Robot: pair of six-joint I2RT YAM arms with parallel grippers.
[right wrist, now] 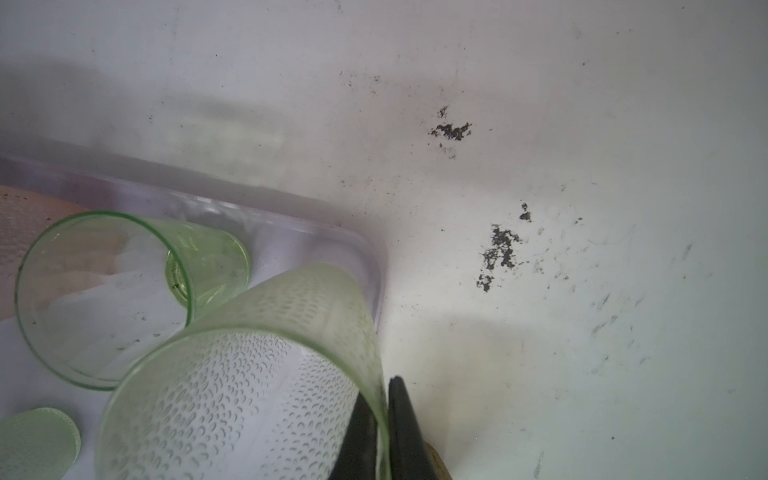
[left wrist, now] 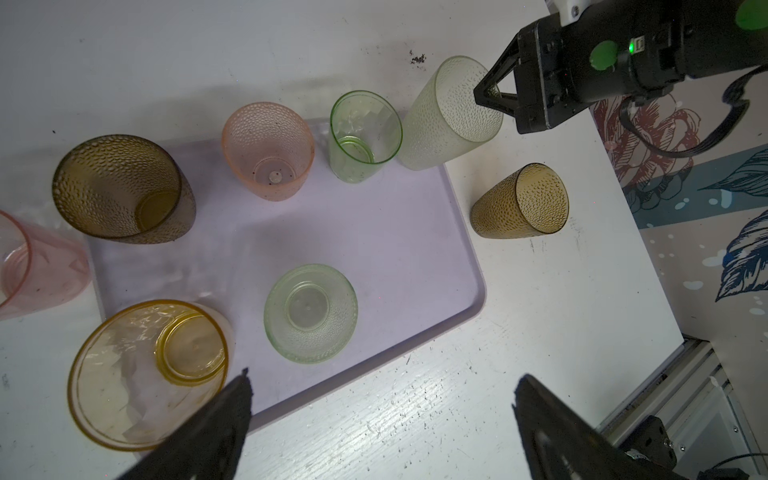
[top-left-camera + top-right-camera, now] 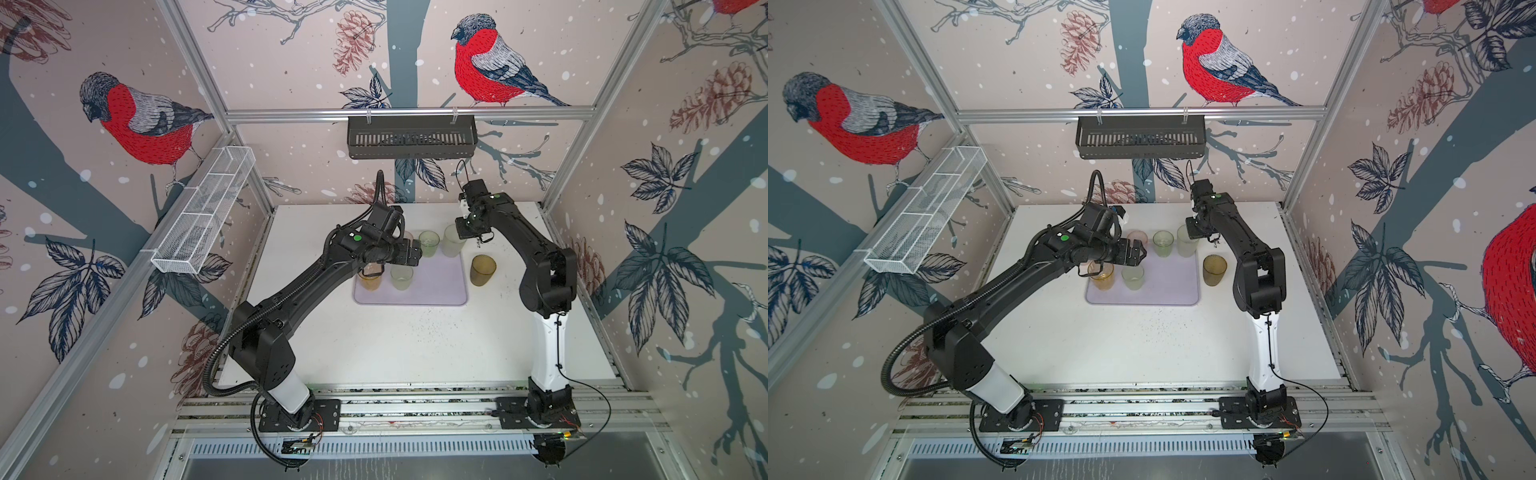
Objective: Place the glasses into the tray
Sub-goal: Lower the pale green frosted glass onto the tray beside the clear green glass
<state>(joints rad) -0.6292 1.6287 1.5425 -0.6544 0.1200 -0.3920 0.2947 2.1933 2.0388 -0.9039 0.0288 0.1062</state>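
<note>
Right claw (image 1: pixel 380 419) on frosted tumbler's (image 1: pixel 232 374) rim

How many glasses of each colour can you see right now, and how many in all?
Counted in the left wrist view:
Pink: 2
Amber/yellow: 2
Brown: 1
Bright green: 1
Pale frosted green: 2
Total: 8

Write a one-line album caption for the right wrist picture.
Right gripper pinches the tall frosted green tumbler by its rim at the lilac tray corner.
</note>
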